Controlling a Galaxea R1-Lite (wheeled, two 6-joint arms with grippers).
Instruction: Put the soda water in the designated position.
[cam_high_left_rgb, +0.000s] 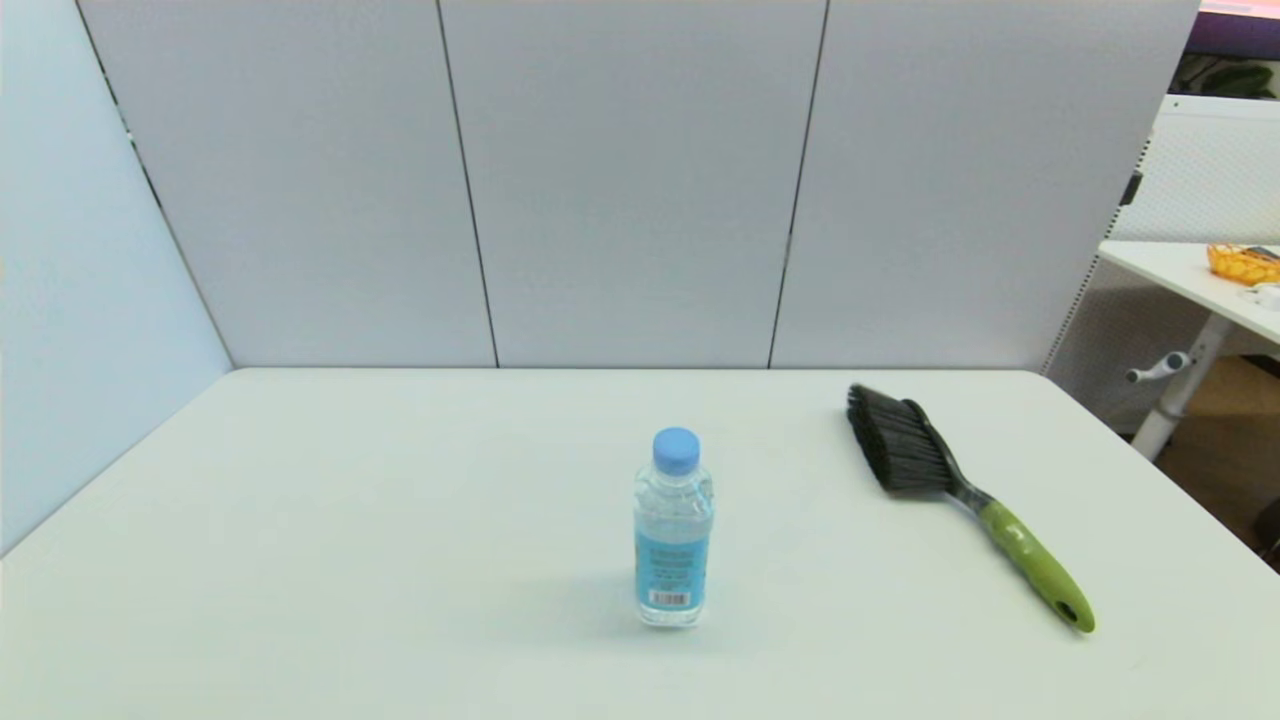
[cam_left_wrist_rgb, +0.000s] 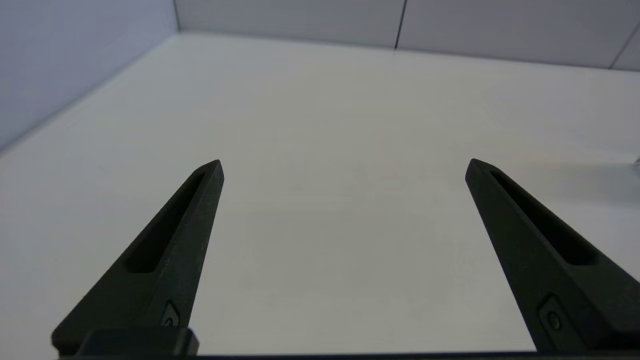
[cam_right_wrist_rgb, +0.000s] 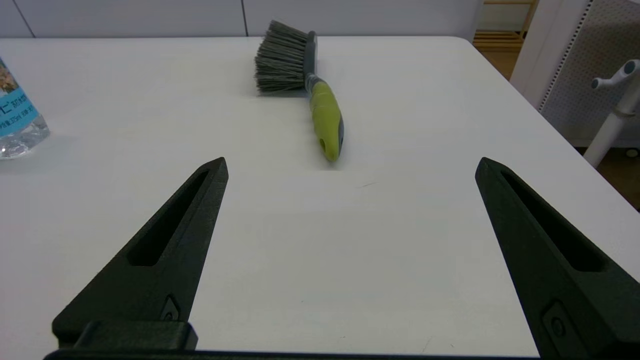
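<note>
The soda water (cam_high_left_rgb: 673, 530), a small clear bottle with a light-blue cap and blue label, stands upright near the middle of the white table (cam_high_left_rgb: 400, 500). The right wrist view catches only its lower body (cam_right_wrist_rgb: 17, 120) at the picture's edge. Neither arm shows in the head view. My left gripper (cam_left_wrist_rgb: 344, 162) is open over bare tabletop on the left side, nothing between its fingers. My right gripper (cam_right_wrist_rgb: 351, 161) is also open and empty, low over the table, with the brush handle a short way beyond its fingertips.
A brush (cam_high_left_rgb: 960, 490) with black bristles and a green handle (cam_right_wrist_rgb: 326, 120) lies to the right of the bottle. Grey partition panels (cam_high_left_rgb: 640, 180) wall the table's back and left. A second table (cam_high_left_rgb: 1200, 275) with an orange object stands off to the right.
</note>
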